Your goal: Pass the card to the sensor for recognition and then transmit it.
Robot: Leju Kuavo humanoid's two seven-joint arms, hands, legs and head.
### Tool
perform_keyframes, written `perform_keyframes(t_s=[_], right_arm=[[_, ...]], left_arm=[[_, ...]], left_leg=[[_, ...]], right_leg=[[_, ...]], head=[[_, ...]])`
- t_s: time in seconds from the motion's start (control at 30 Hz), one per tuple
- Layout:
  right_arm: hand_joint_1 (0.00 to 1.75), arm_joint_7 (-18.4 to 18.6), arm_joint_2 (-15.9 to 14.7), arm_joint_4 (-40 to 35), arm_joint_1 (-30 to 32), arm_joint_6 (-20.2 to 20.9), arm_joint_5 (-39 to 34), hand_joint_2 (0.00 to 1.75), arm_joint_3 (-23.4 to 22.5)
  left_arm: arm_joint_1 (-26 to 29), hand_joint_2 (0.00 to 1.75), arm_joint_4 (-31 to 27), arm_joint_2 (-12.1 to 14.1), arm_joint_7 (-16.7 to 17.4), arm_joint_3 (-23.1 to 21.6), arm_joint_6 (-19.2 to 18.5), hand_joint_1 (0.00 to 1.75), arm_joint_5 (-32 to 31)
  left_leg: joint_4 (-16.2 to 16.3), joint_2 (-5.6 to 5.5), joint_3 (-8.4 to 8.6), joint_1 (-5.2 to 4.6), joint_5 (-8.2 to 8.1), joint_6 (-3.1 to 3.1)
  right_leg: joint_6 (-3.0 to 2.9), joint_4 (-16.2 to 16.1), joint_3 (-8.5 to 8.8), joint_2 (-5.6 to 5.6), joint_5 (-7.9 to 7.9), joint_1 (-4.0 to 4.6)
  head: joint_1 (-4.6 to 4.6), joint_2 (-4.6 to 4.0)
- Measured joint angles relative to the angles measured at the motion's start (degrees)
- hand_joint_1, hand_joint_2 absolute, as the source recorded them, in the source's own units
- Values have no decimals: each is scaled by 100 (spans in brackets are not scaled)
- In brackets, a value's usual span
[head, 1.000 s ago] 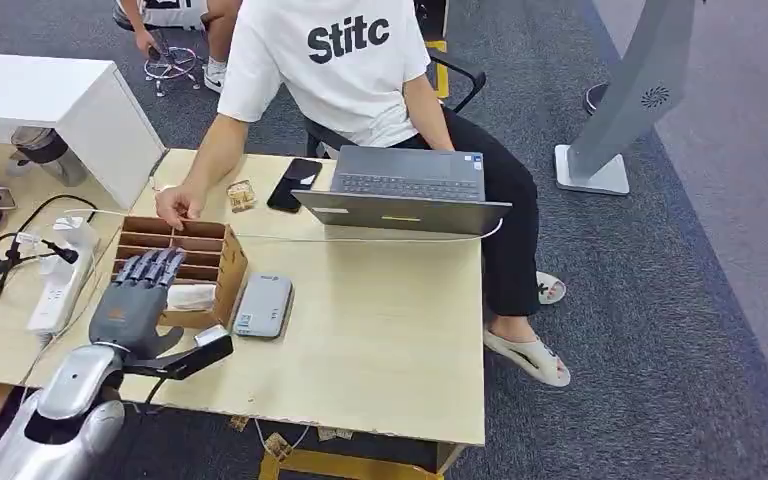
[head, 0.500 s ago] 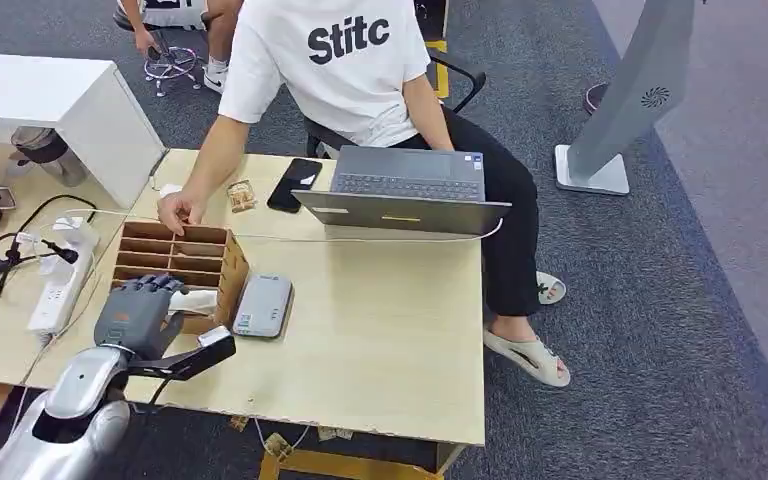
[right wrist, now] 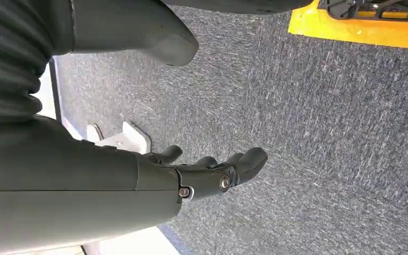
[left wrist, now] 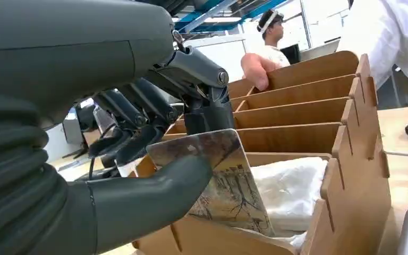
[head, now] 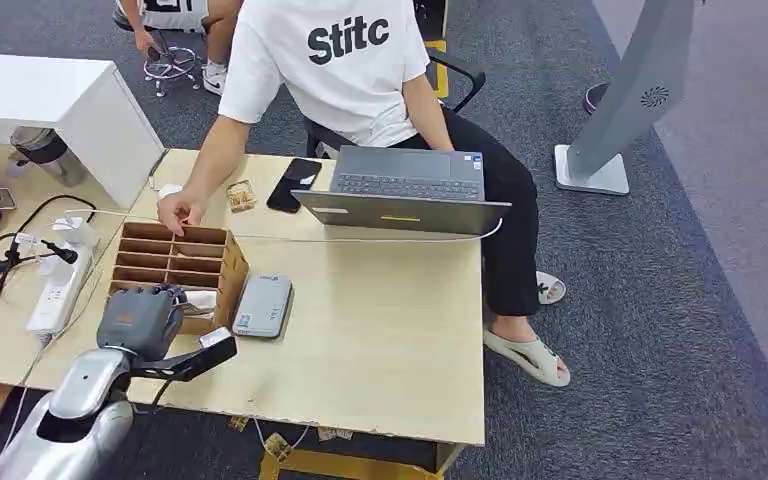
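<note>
One card (left wrist: 228,186) — pinched by left hand (head: 138,318) fingers (left wrist: 138,141); right hand (right wrist: 202,178) fingers spread, empty.

A grey hand (left wrist: 138,175) grips a beige card (left wrist: 220,186) printed with a brown sketch, above a tan wooden rack (head: 185,262) and pale grey sensor (head: 263,305).

Even, bright overhead room light, soft shadows only. The head view is sharp. Ceiling strips glare at the top of the left wrist view; its near foreground blurs.
</note>
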Motion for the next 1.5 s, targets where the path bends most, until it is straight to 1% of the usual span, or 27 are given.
perform_keyframes(t_s=[0.17, 0.3, 0.4, 0.53, 0.67, 0.87, 0.97, 1.1, 1.23, 1.33, 1.47, 1.5], right_arm=[[0, -13, 0, 0, 0, 7, 0, 175, 0], [0, -44, 0, -2, 1, 6, 0, 175, 0], [0, -57, 0, -9, 2, 4, 0, 175, 0], [0, -61, 0, -9, 2, 4, 0, 175, 0], [0, -81, 0, -9, 3, -6, 2, 175, 0], [0, -83, 0, -9, 4, -22, 35, 175, 0], [0, -81, 0, -9, 4, -22, 70, 175, 2], [0, -61, 0, -9, 1, -13, 94, 175, 24], [0, -46, 0, -9, -3, -2, 138, 175, 31], [0, -39, 0, -9, -6, 7, 142, 175, 39], [0, -39, 0, -9, -11, 13, 140, 175, 46], [0, -37, 0, -9, -12, 13, 140, 175, 52]], left_arm=[[-23, 175, 24, -33, 24, 0, 109, 175, -76], [-73, 175, 24, -68, 37, 0, 393, 175, -151], [-134, 175, -20, -103, 11, 0, 547, 175, -101], [-231, 175, -111, -120, 2, 0, 612, 175, -66], [-316, 175, -328, -138, -114, 15, 900, 175, 166], [-820, 175, -1007, -76, -188, 216, 737, 175, 660], [-1099, 175, -1196, -26, -186, 348, 592, 175, 752], [-1447, 175, -1215, 57, -131, 439, 466, 175, 649], [-1697, 175, -1141, 87, -61, 452, 428, 175, 457], [-1824, 175, -1014, 76, -57, 450, 446, 175, 352], [-1866, 175, -909, 33, -57, 444, 569, 175, 266], [-1865, 175, -887, 13, -61, 437, 612, 49, 247]], left_leg=[[0, 0, 0, 0, 0, 0], [0, -2, 0, 0, 1, 0], [0, -1, 0, 0, 1, -1], [0, -1, 0, 0, 1, -1], [1, -4, 0, 0, 2, -1], [1, -4, 0, 1, 2, -1], [1, -3, 1, 1, 3, -1], [1, -2, 0, 1, 3, -1], [1, -3, 0, 1, 3, -1], [1, -2, 0, 1, 3, -1], [1, -1, 0, 0, 3, -1], [1, -1, 0, 0, 3, -1]], right_leg=[[0, 0, -1, 0, 0, 0], [0, 0, 0, 0, 0, 0], [0, 0, 0, -1, 1, 0], [0, 0, 1, -1, 1, 0], [0, 0, 0, -2, 1, 0], [0, 1, 1, -2, 3, 1], [0, 1, 1, -2, 4, 1], [0, 2, 1, -1, 5, 1], [0, 1, 1, -2, 5, 1], [0, 1, 1, -1, 5, 1], [0, 1, -1, 0, 5, 0], [0, 1, -1, 0, 4, 0]], head=[[0, 0], [0, 0], [0, 0], [-2, 0], [0, 0], [2, 0], [-2, 0], [0, 0], [0, 0], [0, 0], [0, 0], [0, 0]])
